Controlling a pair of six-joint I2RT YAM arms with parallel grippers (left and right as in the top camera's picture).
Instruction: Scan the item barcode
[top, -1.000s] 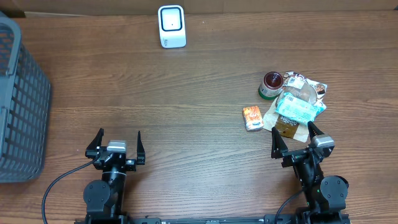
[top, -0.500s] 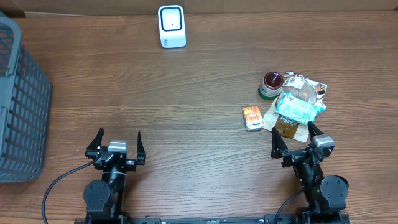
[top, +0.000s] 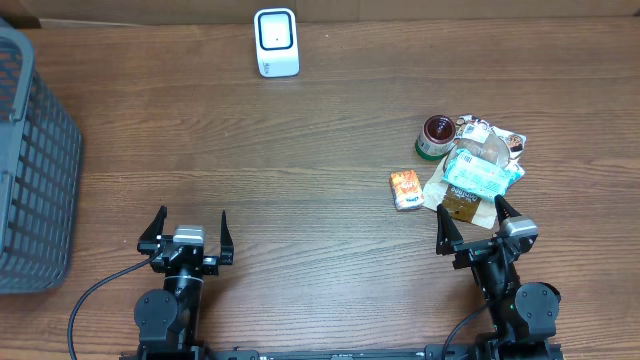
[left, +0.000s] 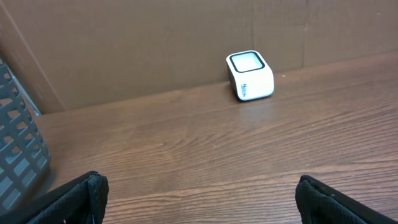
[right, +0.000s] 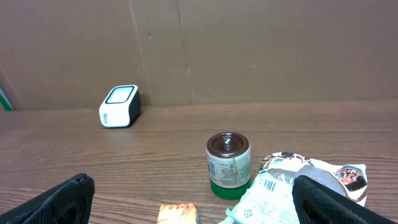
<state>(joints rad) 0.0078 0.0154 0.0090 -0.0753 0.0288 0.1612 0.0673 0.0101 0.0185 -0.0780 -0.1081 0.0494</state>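
Now the left gripper (top: 191, 224) is resting with its jaws spread wide and empty at the table's (top: 320, 130) near edge, and the right gripper (top: 470, 216) is doing likewise. Just ahead of the right one, a carton (top: 459, 206), pouch (top: 478, 172), sachet (top: 406, 188) and jar (top: 437, 135) are lying clustered. A scanner (top: 276, 42) is standing at the far edge, well apart. A basket (top: 35, 170) is sitting far left.
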